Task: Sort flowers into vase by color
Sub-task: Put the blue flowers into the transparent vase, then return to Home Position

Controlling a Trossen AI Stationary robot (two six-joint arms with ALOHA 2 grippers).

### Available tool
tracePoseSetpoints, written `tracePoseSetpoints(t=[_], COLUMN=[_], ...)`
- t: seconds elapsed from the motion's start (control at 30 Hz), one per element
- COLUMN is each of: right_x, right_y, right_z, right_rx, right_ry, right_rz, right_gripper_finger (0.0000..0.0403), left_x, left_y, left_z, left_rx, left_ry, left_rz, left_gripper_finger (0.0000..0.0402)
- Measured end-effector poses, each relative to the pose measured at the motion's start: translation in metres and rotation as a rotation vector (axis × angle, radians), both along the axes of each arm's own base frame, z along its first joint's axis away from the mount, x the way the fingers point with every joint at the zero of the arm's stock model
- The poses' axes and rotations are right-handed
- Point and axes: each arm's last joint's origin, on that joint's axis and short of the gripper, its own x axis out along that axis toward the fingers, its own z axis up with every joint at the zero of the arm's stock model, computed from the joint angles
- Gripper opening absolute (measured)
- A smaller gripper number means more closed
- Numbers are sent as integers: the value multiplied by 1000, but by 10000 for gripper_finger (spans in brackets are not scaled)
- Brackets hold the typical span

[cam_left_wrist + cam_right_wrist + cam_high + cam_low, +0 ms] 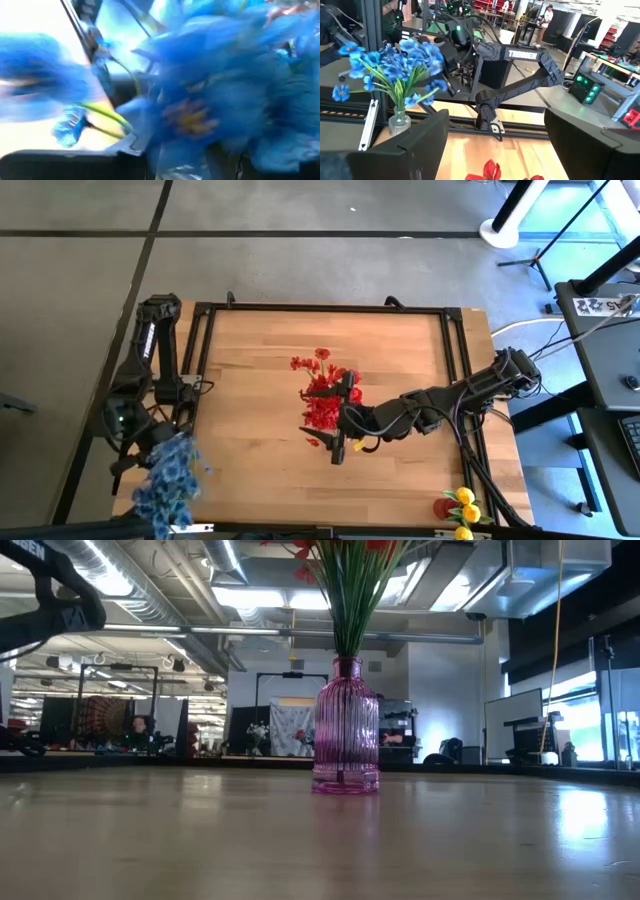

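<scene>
Upright in vases, flowers' stems stand vertical.

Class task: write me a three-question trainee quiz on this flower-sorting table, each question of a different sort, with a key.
1. True or false: the red flowers stand in a pink ribbed vase.
2. Which flowers are next to the left tool? A yellow, B blue, C red.
3. Fill in: the right tool, near the red flowers, has its fingers ____.
Key: 1 true; 2 B, the blue flowers; 3 open.
</scene>
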Motion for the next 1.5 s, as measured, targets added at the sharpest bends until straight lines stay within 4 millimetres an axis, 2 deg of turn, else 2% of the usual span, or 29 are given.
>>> tracePoseSetpoints(t=[0.2, 0.3, 0.6, 0.7, 1.03, 1.2, 1.5], right_x=[0, 0, 0, 0, 0, 0, 0], right_y=[0, 0, 0, 0, 0, 0, 1], right_z=[0, 0, 0, 0, 0, 0, 0], right_rx=[2, 2, 3, 2, 2, 2, 5], right_ry=[-1, -1, -2, -2, -1, -1, -2], right_rz=[7, 7, 7, 7, 7, 8, 26], right_gripper_finger=[325, 325, 325, 325, 325, 325, 325], left_x=[-2, -2, -2, -1, 9, 18, 46], left_y=[-1, -1, 1, 3, 14, 19, 33], left_z=[5, 10, 29, 28, 28, 26, 18], left_rx=[-124, -146, -94, -44, 170, 233, 308], left_ry=[161, 181, 21, -20, -307, -355, -340], left_rz=[-4, -13, -65, -21, 355, 536, 825], left_gripper_finger=[128, 128, 128, 128, 128, 128, 128])
